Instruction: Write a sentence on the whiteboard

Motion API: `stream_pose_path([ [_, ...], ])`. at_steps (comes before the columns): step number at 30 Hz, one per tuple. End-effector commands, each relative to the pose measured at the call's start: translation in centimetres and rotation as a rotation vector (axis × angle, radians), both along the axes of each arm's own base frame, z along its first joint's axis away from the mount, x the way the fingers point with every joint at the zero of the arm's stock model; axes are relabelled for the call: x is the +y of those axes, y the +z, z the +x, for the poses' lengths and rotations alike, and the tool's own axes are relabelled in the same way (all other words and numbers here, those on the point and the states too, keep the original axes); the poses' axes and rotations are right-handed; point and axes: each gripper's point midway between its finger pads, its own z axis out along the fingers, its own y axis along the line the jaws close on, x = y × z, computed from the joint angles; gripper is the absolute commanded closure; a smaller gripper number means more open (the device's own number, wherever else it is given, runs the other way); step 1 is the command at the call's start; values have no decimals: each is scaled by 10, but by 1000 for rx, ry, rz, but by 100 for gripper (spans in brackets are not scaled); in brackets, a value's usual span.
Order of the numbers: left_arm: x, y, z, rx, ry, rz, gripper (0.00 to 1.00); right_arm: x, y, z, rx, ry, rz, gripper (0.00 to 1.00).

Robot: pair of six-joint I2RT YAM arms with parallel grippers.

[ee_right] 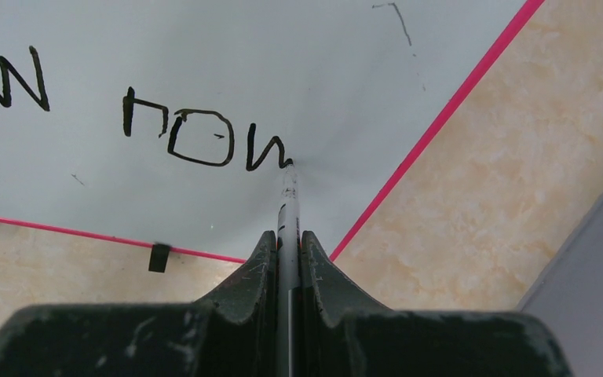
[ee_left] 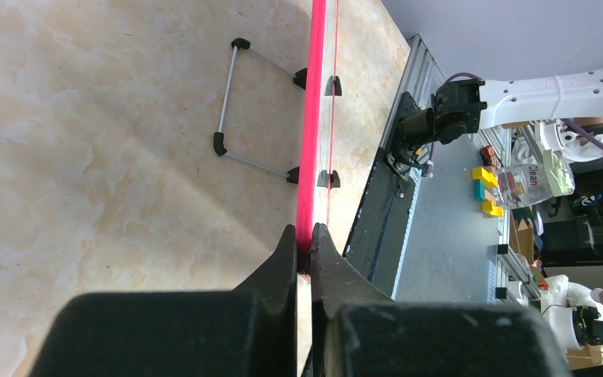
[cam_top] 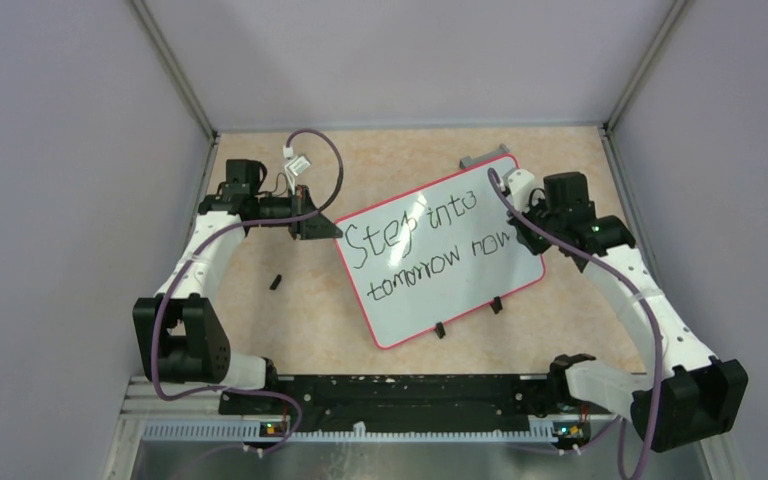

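So the whiteboard [cam_top: 465,285] is propped up above the middle of the beige table [cam_top: 260,330], turned at an angle so its far corner points up and to the right. It's white with rounded corners and a thin pink-red rim, and there are two little black clips [cam_top: 440,330] on the near long edge. The sentence [cam_top: 425,250] is in thin black marker across two lines and reads "Step into" over "tomorrow now", starting with a big loopy S.

The left arm reaches in from the left. The left gripper [ee_left: 305,239] is clamped tight on the board's left edge, and its wrist cam shows the pink rim pinched right between the fingers.

The right arm curls in from the right side with its wrist bent down over the board. The right gripper [ee_right: 288,239] is squeezed around a marker [ee_right: 288,196], and the tip is touching the board right at the tail end of the "w" in "now".

Other stuff: there's a small black bit [cam_top: 275,282] on the table left of the board, and a grey piece [cam_top: 480,160] just past the far corner.
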Motion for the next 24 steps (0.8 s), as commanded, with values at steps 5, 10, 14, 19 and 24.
stream_pose_path([
  [5, 0, -12, 4, -42, -6, 47, 100, 6, 36, 28, -107, -5, 28, 100],
  [10, 0, -11, 4, -43, -7, 45, 100, 4, 42, 30, -121, -13, 23, 100],
  [14, 0, -11, 3, -42, -8, 44, 100, 3, 47, 23, -118, -5, 21, 100],
  [19, -1, -11, 3, -45, -10, 41, 100, 0, 57, 9, -121, -5, 24, 100],
  [24, -1, -8, 3, -47, -10, 38, 100, -7, 46, -1, -90, -8, -6, 100],
])
